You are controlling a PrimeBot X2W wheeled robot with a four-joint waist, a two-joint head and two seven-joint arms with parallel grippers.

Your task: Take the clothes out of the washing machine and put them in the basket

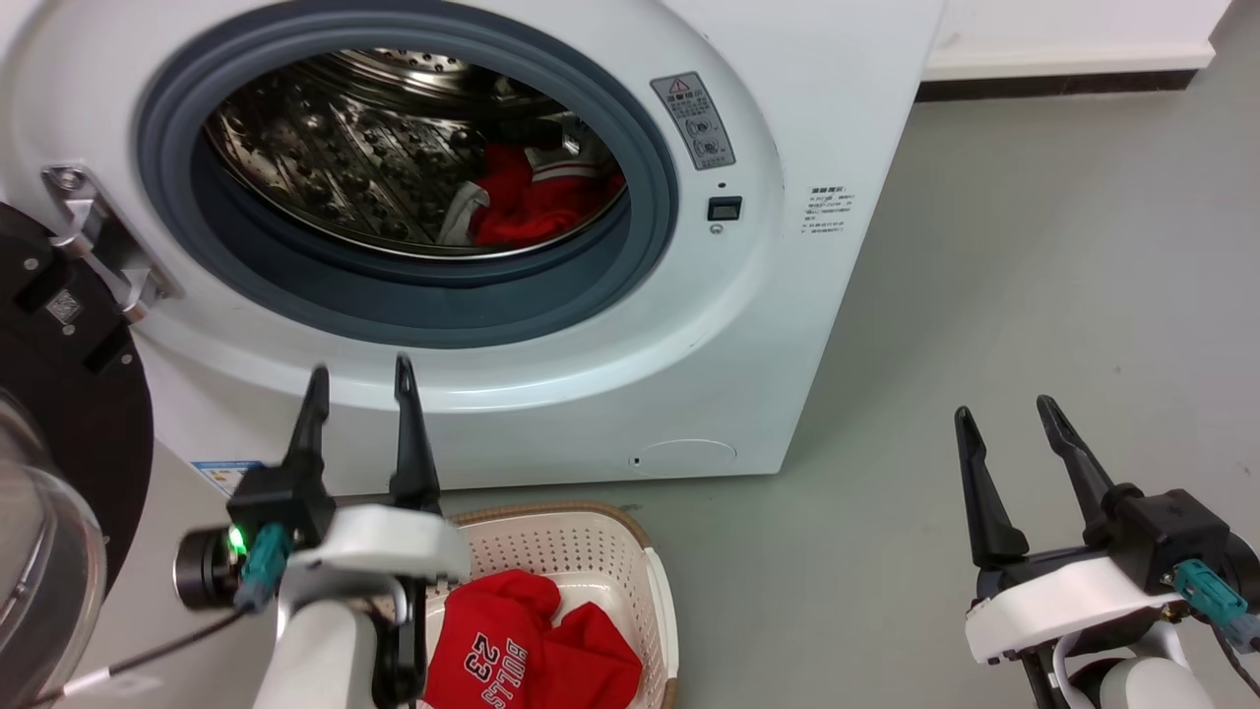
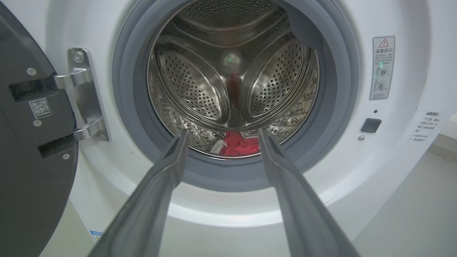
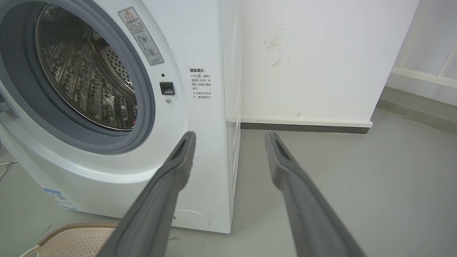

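The white washing machine [image 1: 610, 325] stands with its round door [image 1: 59, 394] swung open to the left. Red clothes with white trim [image 1: 532, 202] lie low in the steel drum, seen also in the left wrist view as red clothes [image 2: 241, 144]. A red garment with white lettering [image 1: 527, 655] lies in the cream basket [image 1: 591, 551] on the floor in front. My left gripper [image 1: 361, 379] is open and empty, fingers pointing at the washer's open drum. My right gripper [image 1: 1004, 412] is open and empty over the floor to the right of the washing machine [image 3: 200, 142].
Grey floor [image 1: 1034, 256] stretches to the right of the washer, bounded by a white wall with a dark skirting [image 3: 303, 127]. The open door's hinge [image 2: 84, 94] sticks out at the left of the opening. The basket's rim [image 3: 78, 226] shows at the right wrist view's bottom left.
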